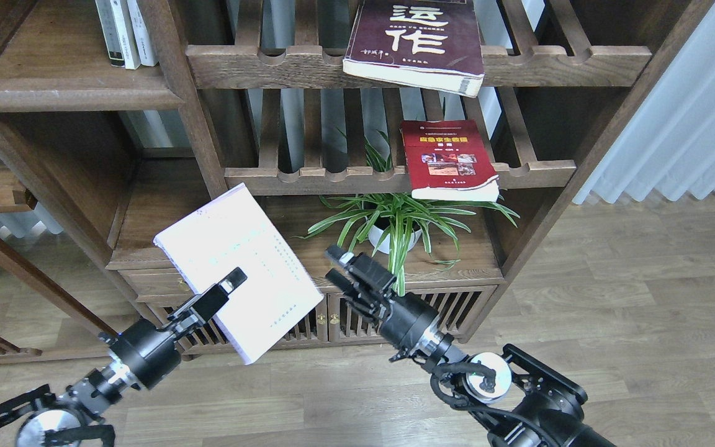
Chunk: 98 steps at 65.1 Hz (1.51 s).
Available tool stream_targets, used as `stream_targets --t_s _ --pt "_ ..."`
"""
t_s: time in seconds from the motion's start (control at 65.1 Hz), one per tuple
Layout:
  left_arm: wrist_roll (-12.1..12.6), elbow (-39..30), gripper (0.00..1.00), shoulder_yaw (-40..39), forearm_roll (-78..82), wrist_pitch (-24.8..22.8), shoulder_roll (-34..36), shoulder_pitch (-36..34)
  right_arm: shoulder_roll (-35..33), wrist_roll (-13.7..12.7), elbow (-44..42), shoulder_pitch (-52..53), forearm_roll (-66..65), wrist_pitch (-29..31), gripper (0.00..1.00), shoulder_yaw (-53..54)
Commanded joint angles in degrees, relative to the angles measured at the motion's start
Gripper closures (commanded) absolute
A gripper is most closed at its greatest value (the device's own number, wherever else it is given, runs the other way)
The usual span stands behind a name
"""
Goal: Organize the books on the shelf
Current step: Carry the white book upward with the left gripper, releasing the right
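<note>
My left gripper [234,280] is shut on the white book [227,239] and holds it tilted in the air, in front of the low cabinet. One finger lies on its cover. The red book [447,158] lies flat on the middle slatted rack, overhanging the front rail. The maroon book [416,43] with cream characters lies on the upper slatted rack, also overhanging. The solid dark-brown shelf [53,74] is at the upper left. My right gripper [332,264] is open and empty, just right of the white book and below the red one.
Slim white-spined volumes [125,31] stand on the solid shelf's right end. A potted spider plant [395,223] stands on the low cabinet top [457,264] behind my right gripper. A pale curtain [680,124] hangs at the right. Wooden floor [612,298] lies below.
</note>
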Motion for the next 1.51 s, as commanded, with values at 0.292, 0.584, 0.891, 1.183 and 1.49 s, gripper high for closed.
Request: stream_targets --t_s 0.292,0.584,0.891,1.183,1.49 --pt "8.1 -0.3 0.98 -7.1 2.8 0.0 5.8 -0.2 -0.3 2.1 0.1 0.4 -0.2 0.0 0.17 0.1" --pt "9.1 -0.4 0.98 -15.3 2.7 0.0 7.5 -0.6 -0.4 2.1 -0.2 1.9 -1.2 0.0 0.17 0.1" --pt "9.3 -0.4 0.98 -23.1 2.8 0.0 9.7 -1.1 -0.5 2.1 -1.4 2.2 -3.9 0.0 0.17 0.0" --pt "9.2 -0.3 0.97 -27.6 2.8 0.0 17.9 -1.5 -0.6 2.0 -1.8 1.9 -3.9 0.0 0.17 -0.2" --pt "9.0 0.1 0.98 -36.0 2.4 0.0 21.1 -1.4 -0.5 2.0 -1.9 2.1 -4.1 0.0 0.17 -0.6"
